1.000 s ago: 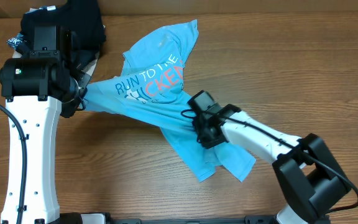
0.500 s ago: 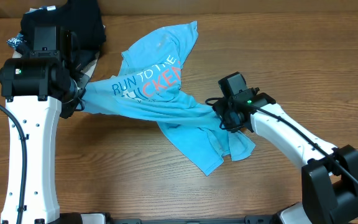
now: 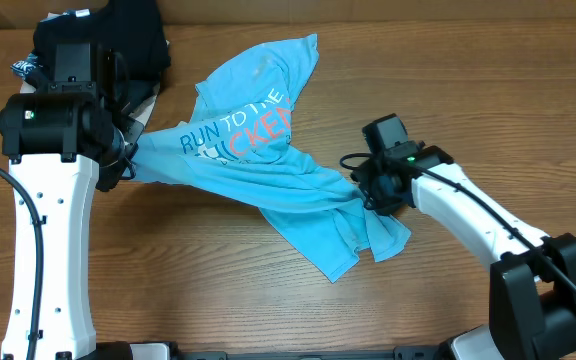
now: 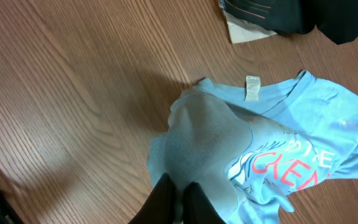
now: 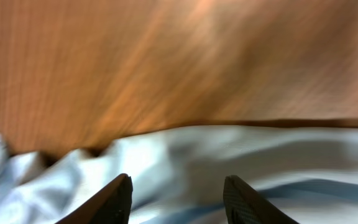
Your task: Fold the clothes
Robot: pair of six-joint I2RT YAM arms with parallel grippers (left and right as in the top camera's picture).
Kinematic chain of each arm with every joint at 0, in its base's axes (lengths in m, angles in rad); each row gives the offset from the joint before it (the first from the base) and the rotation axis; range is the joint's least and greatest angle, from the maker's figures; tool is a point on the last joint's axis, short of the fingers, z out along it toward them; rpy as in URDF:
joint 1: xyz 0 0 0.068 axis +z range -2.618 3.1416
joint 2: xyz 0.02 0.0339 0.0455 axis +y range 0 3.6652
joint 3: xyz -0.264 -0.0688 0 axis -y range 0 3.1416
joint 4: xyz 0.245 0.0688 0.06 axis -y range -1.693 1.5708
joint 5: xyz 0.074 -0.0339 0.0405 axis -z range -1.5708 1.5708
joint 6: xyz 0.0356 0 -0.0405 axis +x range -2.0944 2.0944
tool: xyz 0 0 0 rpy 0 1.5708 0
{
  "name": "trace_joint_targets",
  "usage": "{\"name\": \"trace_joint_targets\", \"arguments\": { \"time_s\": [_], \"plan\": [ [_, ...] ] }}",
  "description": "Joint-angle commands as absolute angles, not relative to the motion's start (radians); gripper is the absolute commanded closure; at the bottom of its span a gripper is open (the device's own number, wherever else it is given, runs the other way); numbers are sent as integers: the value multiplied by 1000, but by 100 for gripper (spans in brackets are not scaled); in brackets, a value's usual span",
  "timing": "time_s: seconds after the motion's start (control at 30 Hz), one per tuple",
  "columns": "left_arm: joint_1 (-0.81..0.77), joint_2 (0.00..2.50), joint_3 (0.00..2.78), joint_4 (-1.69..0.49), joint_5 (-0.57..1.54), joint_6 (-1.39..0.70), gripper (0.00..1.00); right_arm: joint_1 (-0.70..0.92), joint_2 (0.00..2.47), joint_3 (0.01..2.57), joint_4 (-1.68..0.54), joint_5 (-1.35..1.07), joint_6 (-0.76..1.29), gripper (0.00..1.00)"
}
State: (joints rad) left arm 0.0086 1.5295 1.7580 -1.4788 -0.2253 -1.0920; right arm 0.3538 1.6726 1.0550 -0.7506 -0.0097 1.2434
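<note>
Pinches one end of the sky-blue T-shirt (image 3: 268, 175) in the left gripper (image 4: 179, 186), fingers pressed together on the cloth, just beside the dark garment pile (image 3: 128, 30). Shows the T-shirt rumpled, lettering up, across the middle of the wooden table (image 3: 468, 80). Poises the right gripper (image 5: 178, 182) at the opposite edge, fingers apart over the cloth.

The left arm (image 3: 53, 230) is stretched from the near edge toward the far left, with the left end effector (image 4: 178, 190) pinched closed on the T-shirt (image 4: 210, 143). The right arm (image 3: 468, 215) is angled from the near right toward the centre, and the right end effector (image 5: 176, 186) is held with its fingers parted.
</note>
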Motion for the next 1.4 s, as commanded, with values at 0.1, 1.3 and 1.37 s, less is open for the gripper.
{"name": "trace_joint_targets", "arguments": {
  "time_s": [0.1, 1.3, 1.37],
  "plan": [
    [14, 1507, 1785, -1485, -265, -1077, 92, 177, 1521, 1075, -887, -55, 1287, 48],
    [13, 1509, 1785, -1488, -234, -1077, 92, 192, 1337, 660, -827, -326, 1098, 32],
    [13, 1509, 1785, -1488, -232, -1077, 92, 192, 1337, 660, -805, -305, 1011, 20]
  ]
}}
